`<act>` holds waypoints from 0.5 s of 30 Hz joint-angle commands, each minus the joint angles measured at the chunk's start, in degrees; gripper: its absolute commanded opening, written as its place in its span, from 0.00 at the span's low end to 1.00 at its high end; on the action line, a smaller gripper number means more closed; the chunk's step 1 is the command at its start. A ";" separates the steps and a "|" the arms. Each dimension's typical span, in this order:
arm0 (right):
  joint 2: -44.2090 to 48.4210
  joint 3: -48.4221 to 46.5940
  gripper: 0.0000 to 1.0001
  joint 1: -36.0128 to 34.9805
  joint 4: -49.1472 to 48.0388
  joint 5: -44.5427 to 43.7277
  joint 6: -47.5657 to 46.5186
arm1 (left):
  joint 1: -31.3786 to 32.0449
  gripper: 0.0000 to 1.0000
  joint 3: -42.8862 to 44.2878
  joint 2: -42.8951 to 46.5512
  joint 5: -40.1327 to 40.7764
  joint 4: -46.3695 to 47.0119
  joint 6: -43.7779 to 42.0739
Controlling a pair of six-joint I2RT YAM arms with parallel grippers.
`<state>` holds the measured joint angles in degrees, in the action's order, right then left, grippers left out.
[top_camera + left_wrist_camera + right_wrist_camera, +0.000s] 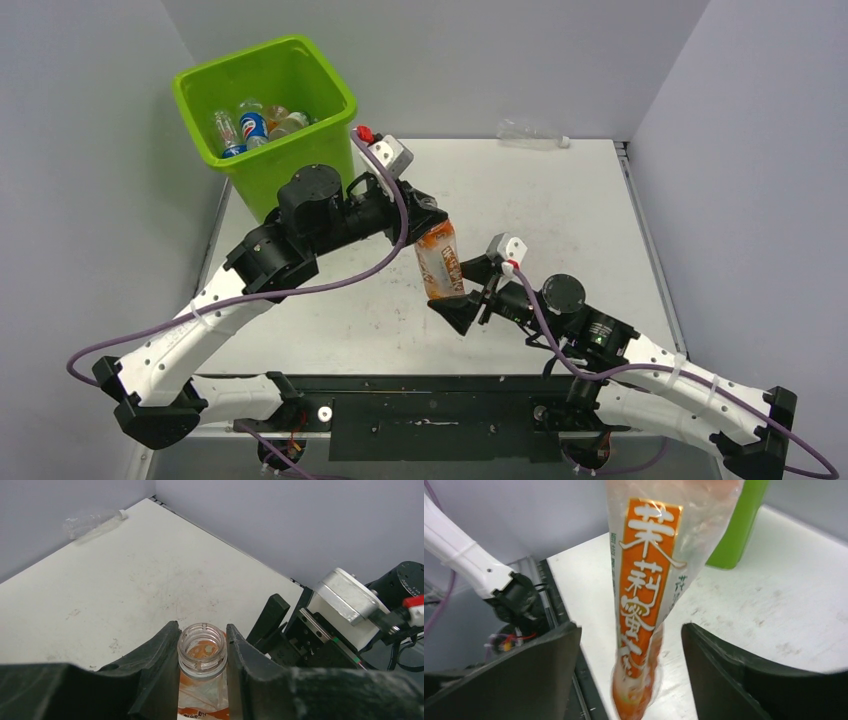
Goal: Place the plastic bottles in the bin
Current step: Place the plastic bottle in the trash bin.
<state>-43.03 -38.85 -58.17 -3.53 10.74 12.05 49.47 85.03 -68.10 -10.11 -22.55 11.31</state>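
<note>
Fingers [161, 652] of left gripper [430, 222] clamped on uncapped neck of orange-label bottle [438, 262], held above desk [580, 200] centre | right gripper [462, 298] jaws apart either side of bottle base, not touching | bin [255, 175] at far-left corner | risk: smooth neck may slip out during swing binward.

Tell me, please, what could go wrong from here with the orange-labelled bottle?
The left tool grips only the open neck of the orange-labelled bottle, so it could swing or slip on the way. The right tool stands open around its lower end; pulling away sideways might knock it loose. The hanging bottle may clip the bin rim.
</note>
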 commanded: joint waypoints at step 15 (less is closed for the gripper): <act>12.44 -3.42 0.89 -0.19 6.12 -23.99 2.88 | -22.59 0.00 3.92 7.92 32.73 35.69 -18.62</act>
<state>-34.48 -43.33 -58.17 1.98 -2.76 13.78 32.18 86.26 -59.66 15.20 -4.80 -1.19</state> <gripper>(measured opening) 0.898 0.310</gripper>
